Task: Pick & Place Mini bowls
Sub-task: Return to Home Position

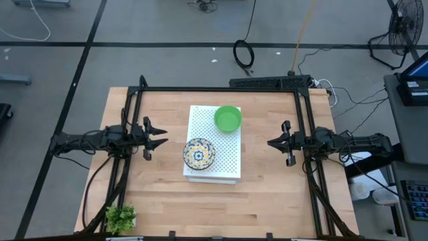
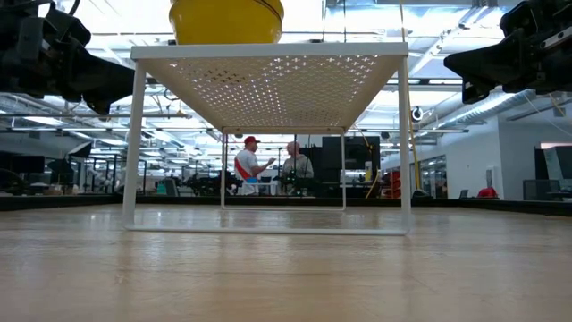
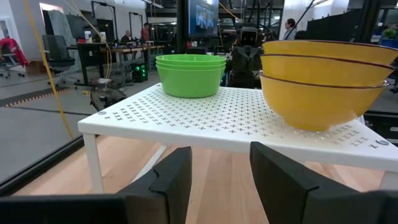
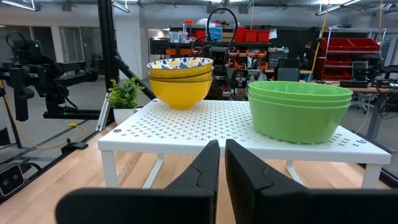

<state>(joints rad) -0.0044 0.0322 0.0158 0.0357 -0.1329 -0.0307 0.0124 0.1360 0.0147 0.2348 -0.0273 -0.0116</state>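
Overhead, the white perforated shelf stands at the centre of the wooden worktop and carries all the mini bowls in two nested stacks. The green stack sits at the shelf's 1 o'clock corner. The patterned stack, cream, blue and yellow inside and plain yellow outside, sits toward 8 o'clock, close to the shelf's edge. The stacks are apart, with bare perforated board between them. The left wrist view shows three yellow rims, one inside the other. The left tool hangs at 9 o'clock of the worktop, pointing at the shelf, its fingers spread apart and holding nothing. The right tool hangs at 3 o'clock, facing the left one, its fingers drawn together with only a sliver of gap and nothing between them. Open wood lies between each tool and the shelf. In the low view both tools hang above the worktop at about the level of the shelf top, outside its thin white legs. A black frame runs along the worktop's 12, 3 and 9 o'clock edges, and both arms reach in across its side rails. A small leafy plant stands at the 7 o'clock corner, well away from the shelf. Beyond the worktop, two people stand far back in the room.
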